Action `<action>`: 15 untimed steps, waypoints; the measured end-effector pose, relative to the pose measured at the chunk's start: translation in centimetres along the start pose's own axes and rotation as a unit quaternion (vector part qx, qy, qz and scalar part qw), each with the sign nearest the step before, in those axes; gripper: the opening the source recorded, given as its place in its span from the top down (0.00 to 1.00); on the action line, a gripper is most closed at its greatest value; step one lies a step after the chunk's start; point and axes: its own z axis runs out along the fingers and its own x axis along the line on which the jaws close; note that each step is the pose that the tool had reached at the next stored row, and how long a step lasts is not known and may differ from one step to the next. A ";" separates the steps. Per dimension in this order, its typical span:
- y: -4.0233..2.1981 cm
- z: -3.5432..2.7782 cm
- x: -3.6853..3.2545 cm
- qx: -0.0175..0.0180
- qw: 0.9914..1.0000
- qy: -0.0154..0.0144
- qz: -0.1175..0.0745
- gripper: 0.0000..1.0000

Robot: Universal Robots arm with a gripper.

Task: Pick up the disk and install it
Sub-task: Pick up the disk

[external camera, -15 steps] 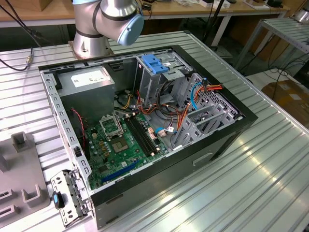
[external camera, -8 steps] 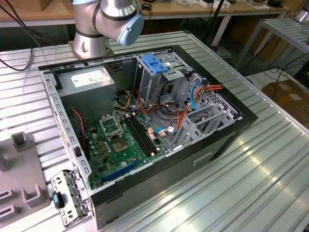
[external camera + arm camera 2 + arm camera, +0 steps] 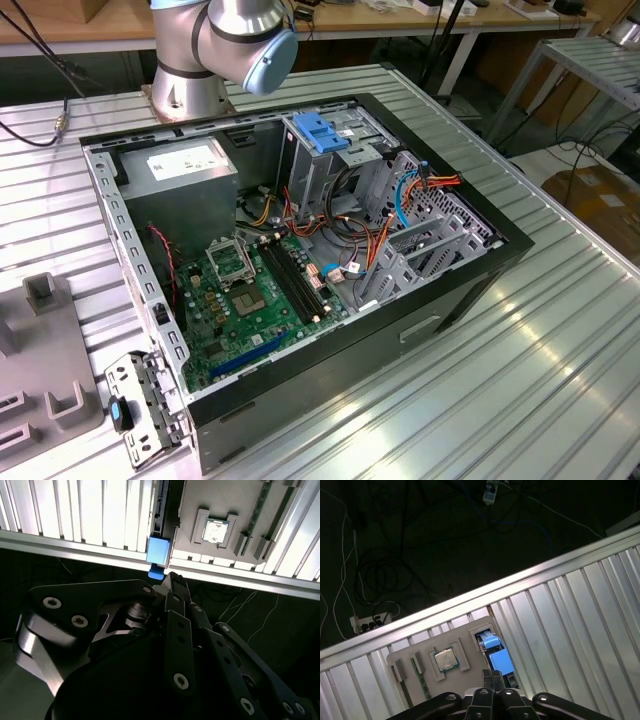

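The disk point(image 3: 498, 659) stands on edge in a slot of a grey holder plate point(image 3: 465, 637), showing a bright blue rail and end tab. In the second wrist view the disk point(image 3: 158, 550) appears as a blue block with a dark thin body running away from it. My gripper point(image 3: 493, 676) hangs just above the disk's blue end, fingertips pressed together with nothing between them. In the second wrist view the gripper point(image 3: 172, 579) sits right beside the small blue tab. I cannot tell whether it touches the tab.
The open computer case point(image 3: 300, 250) lies on the ribbed metal table point(image 3: 520, 360), with the arm's base point(image 3: 215, 50) behind it. A light-blue latch plate point(image 3: 318, 130) tops the drive cage. A processor chip point(image 3: 445, 660) rests in the holder plate beside the disk.
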 end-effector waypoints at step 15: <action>0.00 0.00 0.00 0.000 1.000 0.001 -0.019 0.89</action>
